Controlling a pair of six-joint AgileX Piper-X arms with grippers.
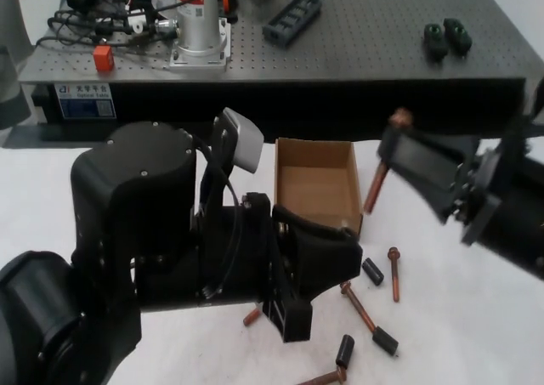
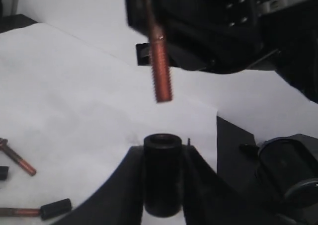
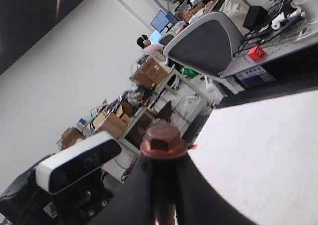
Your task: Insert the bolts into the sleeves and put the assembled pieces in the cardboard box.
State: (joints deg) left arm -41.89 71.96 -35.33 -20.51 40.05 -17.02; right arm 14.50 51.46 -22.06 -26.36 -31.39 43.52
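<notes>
Now the bolt [image 2: 160, 71] clamped in the right gripper [image 3: 164, 185] hangs just above the sleeve [image 2: 161, 195] pinched by the left gripper [image 2: 163, 158], not yet in, and the cardboard box [image 1: 316, 189] at the far edge of the surface [image 1: 476, 317] holds nothing.

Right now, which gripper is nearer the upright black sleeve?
Left. The left gripper is shut on the sleeve, holding it upright. The right gripper hangs above it, holding a bolt threaded end down just over the sleeve's opening, not yet in.
</notes>
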